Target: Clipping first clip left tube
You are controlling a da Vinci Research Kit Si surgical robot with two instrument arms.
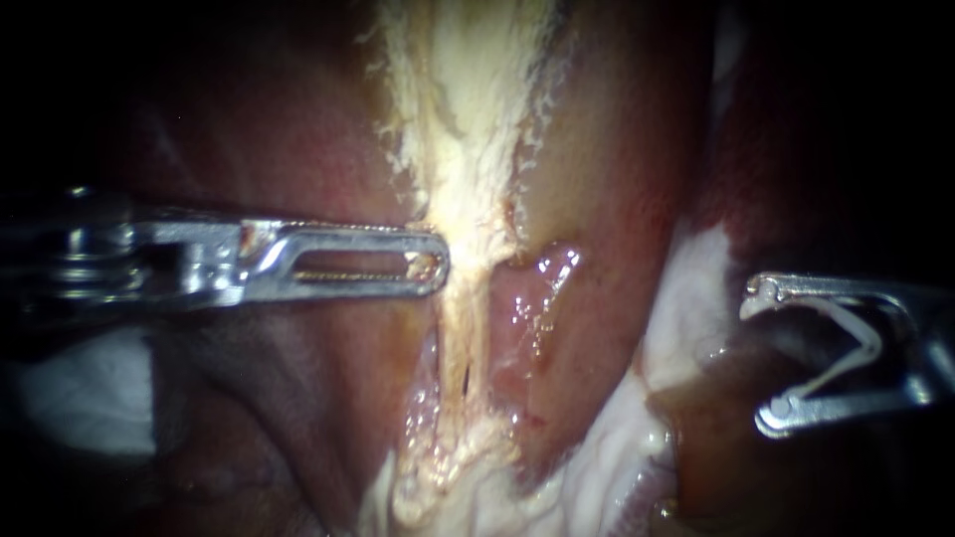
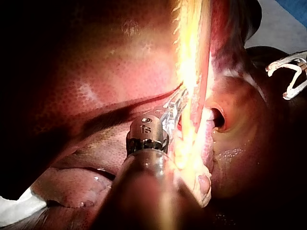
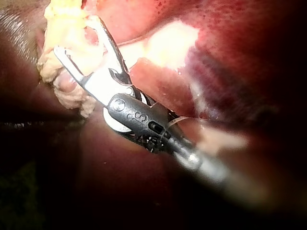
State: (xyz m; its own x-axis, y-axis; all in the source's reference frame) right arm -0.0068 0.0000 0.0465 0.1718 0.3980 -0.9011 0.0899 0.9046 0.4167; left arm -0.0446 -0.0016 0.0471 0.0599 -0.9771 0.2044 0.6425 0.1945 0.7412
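A: Which step?
B: Approach. Right instrument point(image 1: 761, 355) carries an open clip point(image 1: 870, 343) in wide jaws, well apart from the pale tube point(image 1: 460, 318) mid-view. Left instrument point(image 1: 435, 264) touches it; grip unclear.
A: Next?
B: Probably straddle the tube, then squeeze.

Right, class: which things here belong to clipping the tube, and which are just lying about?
In the job: silver metal right instrument, its jaws holding a white V-shaped clip; pale yellow strand of tissue; silver metal left instrument, tip at that strand.
Lying about: white cloth-like patch; blue sheet; dark red liver, only the backdrop.
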